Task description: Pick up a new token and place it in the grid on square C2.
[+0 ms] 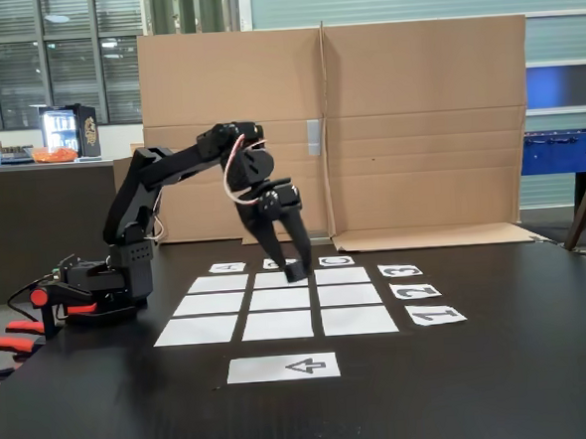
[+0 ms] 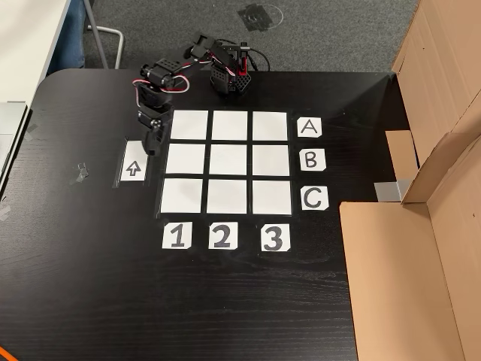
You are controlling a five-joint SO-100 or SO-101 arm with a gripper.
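Here, cardboard wall [image 1: 367, 125] behind grid [image 2: 225, 162], arrow sheet [image 2: 132, 162] beside gripper [image 2: 154, 144]

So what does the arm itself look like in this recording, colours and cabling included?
The arm is matte black throughout, built from blocky printed segments. A pale cable with a reddish strand loops loosely near the wrist. The tool has two long tapering black fingers. Red parts sit at the base.

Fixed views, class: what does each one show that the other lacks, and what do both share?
A fixed view gives the windows and a blue games table. Another fixed view gives the grey floor and the black table's rounded corner. Both share the grid, the arrow sheet and the hand lowered by the grid.
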